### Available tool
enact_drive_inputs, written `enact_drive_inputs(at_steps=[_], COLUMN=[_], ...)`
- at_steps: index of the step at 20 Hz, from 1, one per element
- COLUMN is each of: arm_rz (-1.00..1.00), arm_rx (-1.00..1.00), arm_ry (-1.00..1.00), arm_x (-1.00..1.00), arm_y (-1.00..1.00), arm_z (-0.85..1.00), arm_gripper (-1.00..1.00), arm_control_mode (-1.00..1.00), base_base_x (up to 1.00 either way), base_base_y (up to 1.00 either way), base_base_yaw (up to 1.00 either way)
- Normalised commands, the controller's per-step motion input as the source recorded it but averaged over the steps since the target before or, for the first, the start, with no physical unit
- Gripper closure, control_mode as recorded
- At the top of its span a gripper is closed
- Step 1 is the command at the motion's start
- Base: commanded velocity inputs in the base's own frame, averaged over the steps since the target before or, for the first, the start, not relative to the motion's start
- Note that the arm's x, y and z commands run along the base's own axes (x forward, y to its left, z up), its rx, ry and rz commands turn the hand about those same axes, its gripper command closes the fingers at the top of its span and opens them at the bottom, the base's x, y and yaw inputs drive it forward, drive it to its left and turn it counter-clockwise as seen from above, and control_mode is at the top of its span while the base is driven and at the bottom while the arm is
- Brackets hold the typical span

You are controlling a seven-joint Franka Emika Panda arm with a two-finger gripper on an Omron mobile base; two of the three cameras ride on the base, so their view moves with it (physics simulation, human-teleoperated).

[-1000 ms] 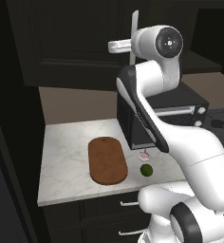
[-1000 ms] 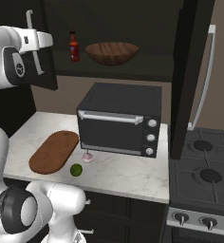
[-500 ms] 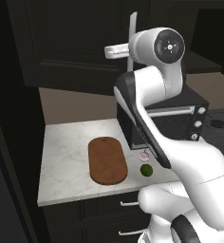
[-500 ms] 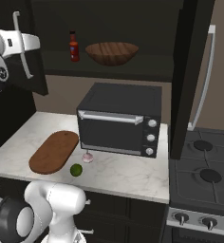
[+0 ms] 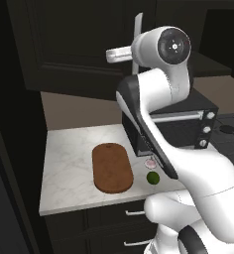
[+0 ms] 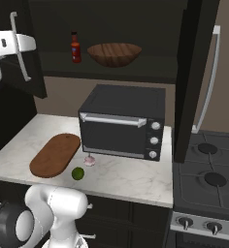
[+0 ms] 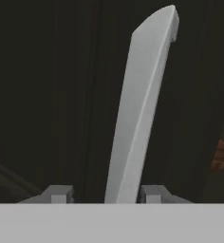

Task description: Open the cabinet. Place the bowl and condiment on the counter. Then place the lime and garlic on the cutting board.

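Observation:
The cabinet [image 6: 111, 19] stands open, with its right door [image 6: 194, 82] swung wide. On its shelf stand the brown bowl [image 6: 114, 54] and the red condiment [image 6: 75, 47]. My gripper [image 7: 104, 193] is open around the left door's silver handle [image 7: 137, 118], with a gap beside the left fingertip [image 7: 59, 193]. From the right base view, the gripper [image 6: 24, 43] is high at the far left on that handle [image 6: 20, 53]. On the counter [image 6: 131, 177] lie the cutting board [image 6: 56, 154], the lime [image 6: 77, 173] and the garlic [image 6: 89, 160].
A black toaster oven [image 6: 123, 121] takes up the counter's middle, right behind the garlic. A stove [image 6: 206, 179] adjoins the counter on the right. From the left base view, the cutting board [image 5: 112, 166], lime [image 5: 152, 177] and garlic [image 5: 150, 162] lie below my arm.
The hand pulled the left door's handle further left, swinging the door wider. The jaws, shut on the handle before, now stand apart around it.

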Motion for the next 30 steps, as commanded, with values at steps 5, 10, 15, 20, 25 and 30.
enact_drive_inputs(at_steps=[5,10,15,20,25,30], arm_rz=[0.03,0.02,0.0,0.01,0.0,0.0], arm_rx=[0.03,0.07,0.06,0.06,0.03,0.0], arm_ry=[0.0,-0.01,-0.04,0.0,0.0,0.0], arm_x=[-0.1,-0.37,-0.28,0.02,0.08,0.0], arm_y=[-0.21,-0.39,-0.3,-0.05,0.0,0.0], arm_z=[-0.08,-0.02,0.0,-0.07,-0.07,0.0], arm_gripper=[-1.0,-1.0,-1.0,-1.0,-1.0,-1.0], arm_control_mode=[-1.0,-1.0,-1.0,-1.0,-1.0,-1.0], base_base_x=[0.0,0.0,0.0,0.0,0.0,0.0], base_base_y=[0.0,0.0,0.0,0.0,0.0,0.0], base_base_yaw=[0.0,0.0,0.0,0.0,0.0,0.0])
